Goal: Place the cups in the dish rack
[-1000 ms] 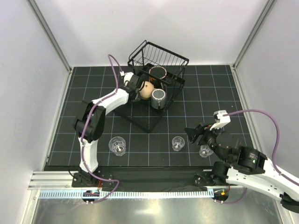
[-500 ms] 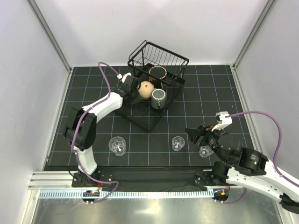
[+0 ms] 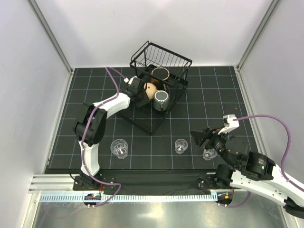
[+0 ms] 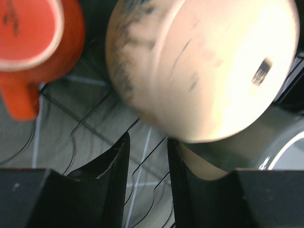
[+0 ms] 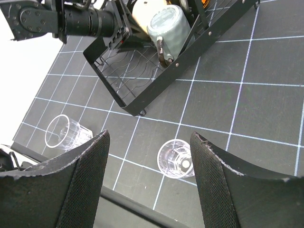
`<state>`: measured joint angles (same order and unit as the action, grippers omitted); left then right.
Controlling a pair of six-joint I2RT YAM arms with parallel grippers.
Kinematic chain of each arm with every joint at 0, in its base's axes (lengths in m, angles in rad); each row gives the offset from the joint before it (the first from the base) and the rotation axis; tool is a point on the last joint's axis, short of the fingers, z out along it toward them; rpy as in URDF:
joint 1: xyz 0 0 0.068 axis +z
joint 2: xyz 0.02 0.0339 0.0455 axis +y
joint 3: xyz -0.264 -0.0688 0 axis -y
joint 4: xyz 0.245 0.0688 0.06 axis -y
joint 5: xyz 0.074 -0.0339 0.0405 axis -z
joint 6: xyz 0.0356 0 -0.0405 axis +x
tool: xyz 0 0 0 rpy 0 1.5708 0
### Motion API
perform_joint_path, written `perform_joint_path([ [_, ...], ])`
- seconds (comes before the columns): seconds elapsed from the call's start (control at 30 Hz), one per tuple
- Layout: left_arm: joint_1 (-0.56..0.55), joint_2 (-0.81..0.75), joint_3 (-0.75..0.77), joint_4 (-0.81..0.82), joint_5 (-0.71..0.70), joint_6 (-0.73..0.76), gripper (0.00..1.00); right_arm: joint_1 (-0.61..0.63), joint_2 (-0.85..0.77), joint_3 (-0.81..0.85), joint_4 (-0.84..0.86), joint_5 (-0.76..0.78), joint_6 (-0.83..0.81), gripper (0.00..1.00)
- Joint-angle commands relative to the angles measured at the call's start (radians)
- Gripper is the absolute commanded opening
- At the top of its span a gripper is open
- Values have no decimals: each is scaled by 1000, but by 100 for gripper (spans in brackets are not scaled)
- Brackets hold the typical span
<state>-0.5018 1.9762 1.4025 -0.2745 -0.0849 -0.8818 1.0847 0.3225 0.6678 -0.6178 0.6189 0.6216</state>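
Observation:
The black wire dish rack (image 3: 142,119) holds a round beige mug (image 3: 150,90), a grey handled mug (image 3: 161,99) and a brown-rimmed cup (image 3: 160,74). My left gripper (image 3: 140,93) is in the rack's lower frame against the beige mug (image 4: 204,66). Its jaws (image 4: 147,142) stand slightly apart with only rack wires between them. A red-orange cup (image 4: 33,42) sits to its left. My right gripper (image 3: 202,137) is wide open (image 5: 149,137) above a clear tumbler (image 5: 175,158). Three clear tumblers stand on the mat: left (image 3: 119,147), middle (image 3: 181,146), right (image 3: 209,153).
The raised basket tier (image 3: 164,56) stands at the back of the rack. The black gridded mat (image 3: 213,95) ends at grey walls on both sides and a metal rail (image 3: 142,195) at the near edge. The left tumbler (image 5: 64,133) shows in the right wrist view.
My left gripper drew back to the left from the beige mug, then came in close to it again. My right arm drifted slightly right.

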Motion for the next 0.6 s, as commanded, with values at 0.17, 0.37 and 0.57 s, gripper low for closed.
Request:
perform_joint_path([
  [0.17, 14, 46, 154, 20, -38, 26, 39, 4, 0, 41, -5, 25, -3, 70],
  [0.37, 29, 93, 219, -34, -46, 52, 39, 3, 13, 47, 0, 19, -6, 70],
  [0.57, 37, 66, 202, -31, 3, 52, 39, 3, 23, 36, 7, 13, -13, 70],
])
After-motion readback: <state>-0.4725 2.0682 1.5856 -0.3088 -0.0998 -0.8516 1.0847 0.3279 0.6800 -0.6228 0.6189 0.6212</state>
